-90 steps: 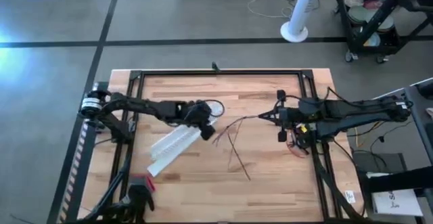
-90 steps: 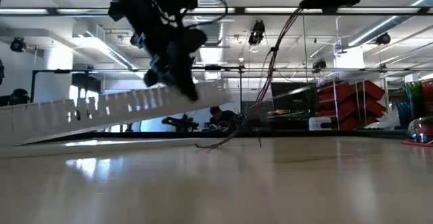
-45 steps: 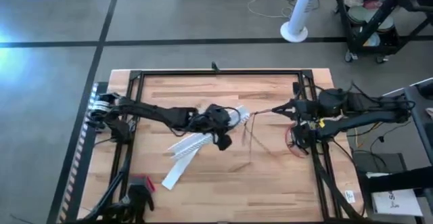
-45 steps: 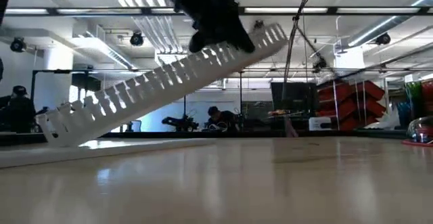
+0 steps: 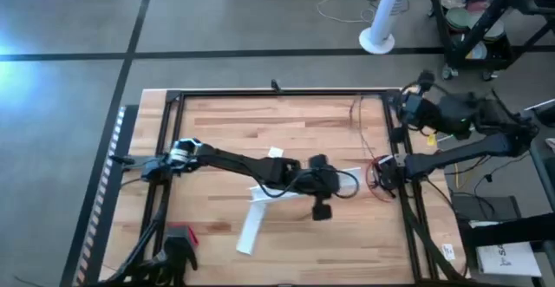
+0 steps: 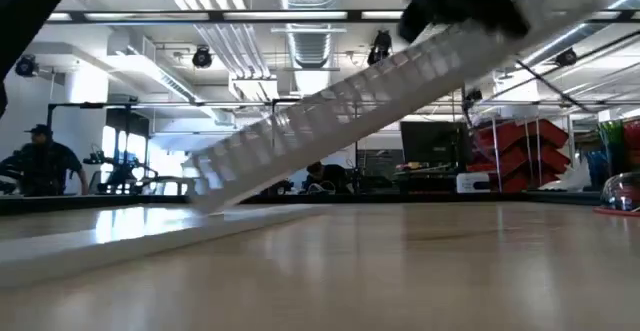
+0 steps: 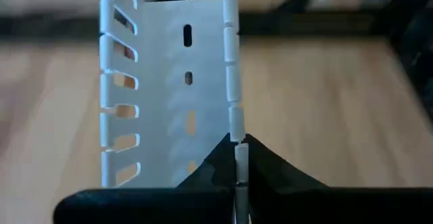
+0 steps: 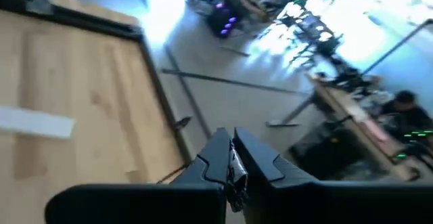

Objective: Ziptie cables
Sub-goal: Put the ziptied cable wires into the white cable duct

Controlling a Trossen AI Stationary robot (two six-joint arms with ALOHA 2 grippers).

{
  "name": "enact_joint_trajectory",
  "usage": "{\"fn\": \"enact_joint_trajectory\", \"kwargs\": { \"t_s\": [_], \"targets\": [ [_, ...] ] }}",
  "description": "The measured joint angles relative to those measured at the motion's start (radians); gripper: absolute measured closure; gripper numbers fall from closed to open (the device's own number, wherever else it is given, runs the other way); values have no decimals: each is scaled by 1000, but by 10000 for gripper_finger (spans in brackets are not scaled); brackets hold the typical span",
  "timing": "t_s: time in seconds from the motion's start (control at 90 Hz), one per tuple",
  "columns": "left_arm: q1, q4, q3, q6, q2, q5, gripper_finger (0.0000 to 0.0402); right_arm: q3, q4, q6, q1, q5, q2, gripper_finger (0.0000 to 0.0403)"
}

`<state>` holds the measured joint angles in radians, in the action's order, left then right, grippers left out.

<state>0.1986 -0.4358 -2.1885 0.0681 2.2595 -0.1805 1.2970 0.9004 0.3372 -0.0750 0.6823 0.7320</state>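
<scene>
A white slotted cable duct slants up from the table. Its low end rests on the wood, and its raised end is in my shut left gripper near the table's middle right. My right gripper is high over the far right corner, shut on the cables. They show as a few thin wires, some red, hanging clear of the table. My left gripper pinches the duct's slotted side wall between its two fingers, on that wall's top edge near the raised end. The fingers lie along the duct. The duct hangs tilted, its far end on the table. My right gripper pinches a thin pale bit of the cables between its shut fingertips. The cables trail from it toward the table's left and hang slack, lifted clear.
A long white flat strip lies on the wood near the front, left of the duct. A black frame rims the table. A red-handled tool lies at the near left corner. Beyond the table are a cart and a fan stand.
My left gripper has carried the duct's held end toward the table's right and near edges and higher, so the duct has swung round and its low end has slid rightward. My right gripper has drawn back toward the far right corner, lifting the cables off the table.
</scene>
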Motion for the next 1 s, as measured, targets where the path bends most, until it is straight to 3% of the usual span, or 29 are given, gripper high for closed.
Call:
{"fn": "enact_joint_trajectory", "kwargs": {
  "t_s": [0.1, 0.144, 0.2, 0.411, 0.733, 0.856, 1.0],
  "targets": [
    [14, 5, -159, -73, 76, 1, 401, 26, 3, 12, 0, 0, 14, 403],
    [22, 35, -173, -88, 101, 6, 401, 26, 6, 11, 0, -1, 19, 403],
    [25, 84, -123, -91, 101, 21, 401, 25, 18, 2, 0, -1, 21, 403],
    [8, 26, 76, 10, 80, 33, 401, 16, 112, -80, -1, -5, 34, 403],
    [-86, 90, 229, 35, 76, 32, 398, -3, 108, -183, -1, -89, 92, 403],
    [-111, 93, 262, 60, 77, 64, 369, -17, 104, -211, -1, -89, 141, 403],
    [-115, 30, 274, 92, 64, 72, 303, -53, 69, -215, 5, -88, 203, 403]
  ]
}}
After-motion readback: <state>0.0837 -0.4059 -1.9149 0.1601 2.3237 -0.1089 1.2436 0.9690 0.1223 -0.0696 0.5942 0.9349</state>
